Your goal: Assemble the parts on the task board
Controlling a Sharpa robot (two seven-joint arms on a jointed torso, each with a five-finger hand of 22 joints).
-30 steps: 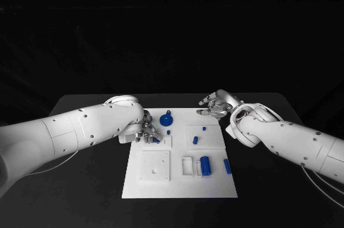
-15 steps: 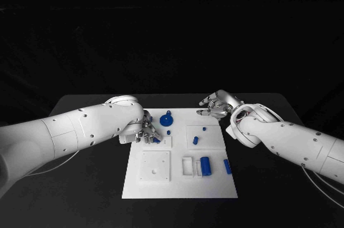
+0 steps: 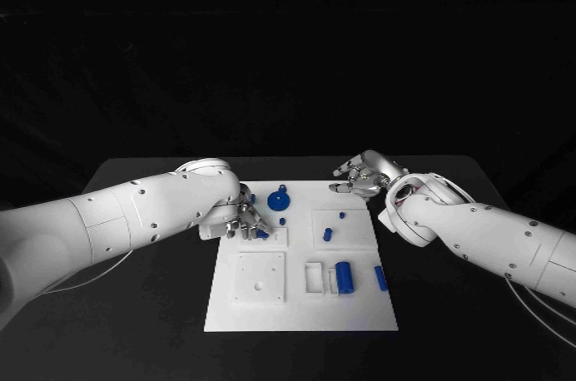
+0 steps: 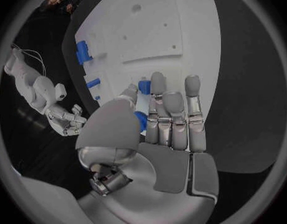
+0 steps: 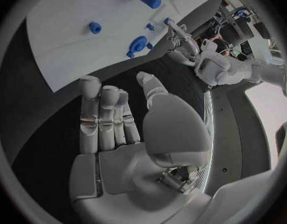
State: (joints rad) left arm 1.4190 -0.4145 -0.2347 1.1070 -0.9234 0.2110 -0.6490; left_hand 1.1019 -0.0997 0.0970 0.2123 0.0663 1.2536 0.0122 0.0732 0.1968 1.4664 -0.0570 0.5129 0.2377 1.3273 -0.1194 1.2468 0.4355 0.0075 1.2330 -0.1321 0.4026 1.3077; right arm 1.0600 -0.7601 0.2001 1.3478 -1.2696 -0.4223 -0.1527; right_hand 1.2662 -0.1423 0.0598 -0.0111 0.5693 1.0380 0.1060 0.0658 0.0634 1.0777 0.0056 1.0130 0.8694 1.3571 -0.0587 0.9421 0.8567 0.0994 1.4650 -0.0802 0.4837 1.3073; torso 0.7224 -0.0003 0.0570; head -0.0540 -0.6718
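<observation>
Your left hand [image 3: 245, 219] sits low over the left edge of the task board [image 3: 300, 314], fingers held close together and pointing down at a small blue part [image 4: 143, 86]. The thumb lies beside a second blue piece [image 4: 141, 120]; you cannot tell whether either is actually pinched. Moving right, a round blue part with a tab [image 3: 279, 201] lies near the board's far edge, then a small blue peg [image 3: 325, 232] stands on a raised white block. A blue cylinder [image 3: 344, 277] rests just right of the near trays, with a blue bar [image 3: 380, 278] just beside it. Your right hand [image 3: 363, 177] hovers off the board's far right corner, fingers spread, holding nothing.
</observation>
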